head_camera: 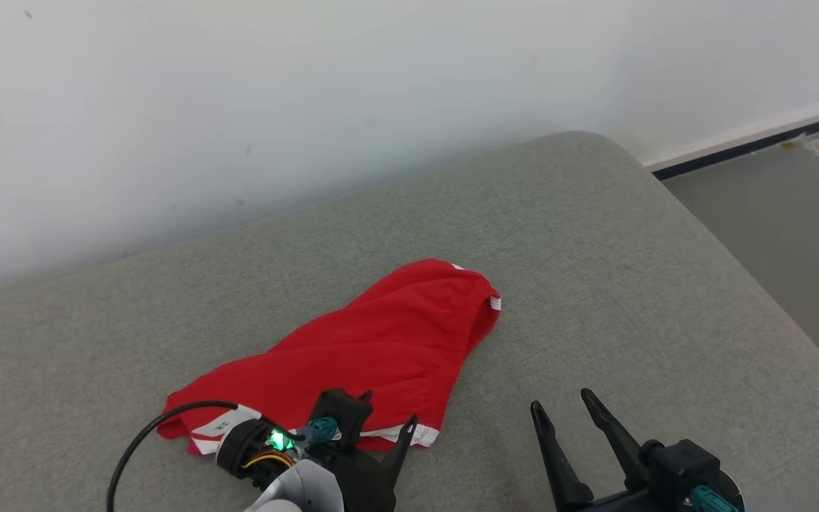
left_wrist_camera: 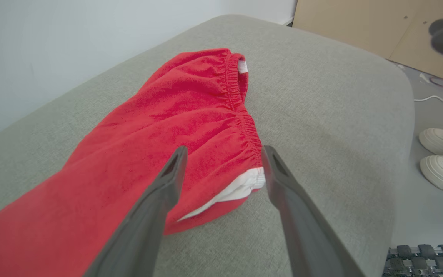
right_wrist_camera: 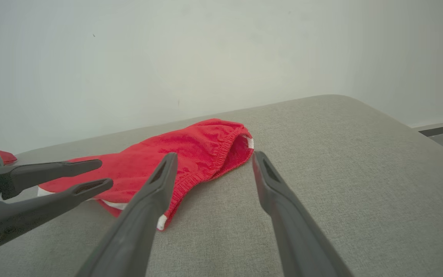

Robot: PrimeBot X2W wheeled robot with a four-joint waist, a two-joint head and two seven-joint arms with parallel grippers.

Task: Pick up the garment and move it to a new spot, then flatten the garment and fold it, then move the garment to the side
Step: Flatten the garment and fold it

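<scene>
The red garment (head_camera: pixel 381 341) was soft, fuzzy cloth: matt and lightly napped, its waistband puckered by elastic, its edges trimmed in smoother white tape. The table top wore a grey woven fabric, coarse-grained and dull. The long fingers of the left gripper (left_wrist_camera: pixel 224 149) and right gripper (right_wrist_camera: pixel 215 154) looked like dark moulded plastic, matt with a faint sheen at the edges. The wall (head_camera: pixel 239 85) was flat white paint, a pale board (left_wrist_camera: pixel 360 27) looked like smooth wood, and a person's white shoes (left_wrist_camera: pixel 440 173) had a smooth, leather-like finish.
</scene>
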